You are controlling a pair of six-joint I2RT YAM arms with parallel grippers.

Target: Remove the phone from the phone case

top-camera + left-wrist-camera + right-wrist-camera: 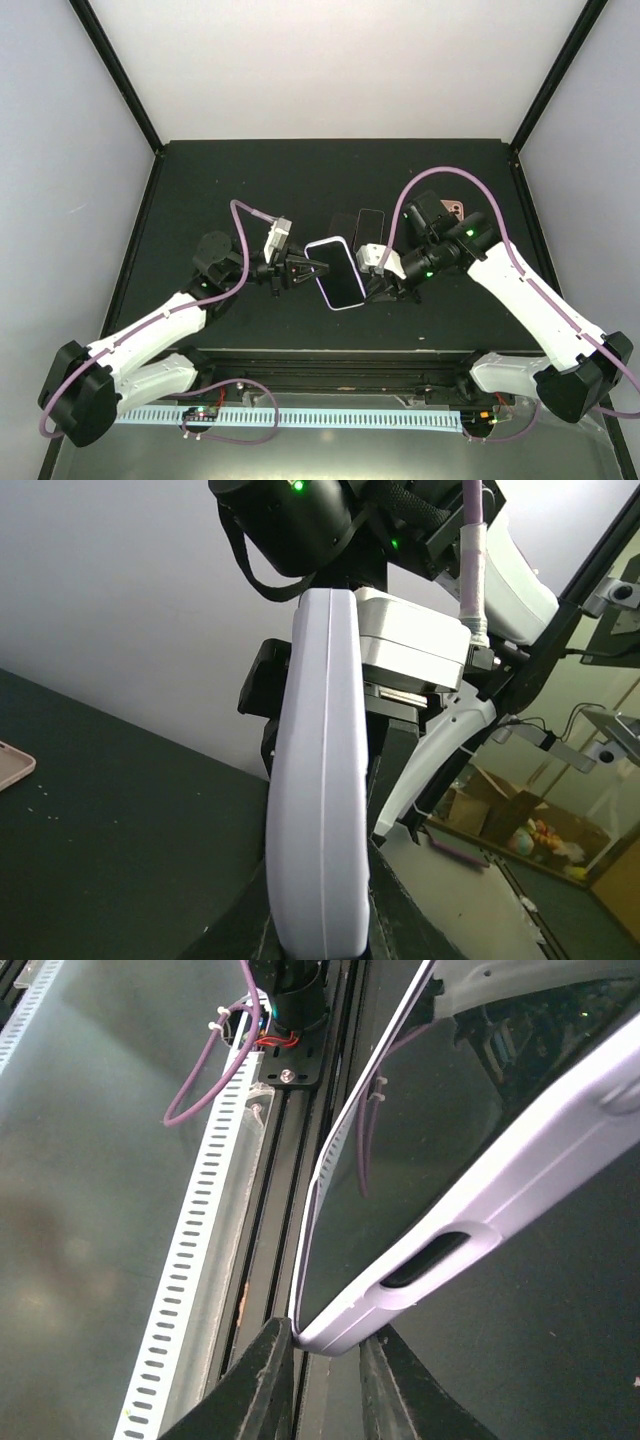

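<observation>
Between both tools hangs the phone case (320,780), pale lavender, with the phone (340,275) seated inside. The left tool (308,270) is clamped on its edge. The right tool (326,1332) straddles a corner, its grip unclear. Separation is not yet done.

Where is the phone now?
Top view, centre: the phone, in its pale case, is held between the left gripper and right gripper.
</observation>
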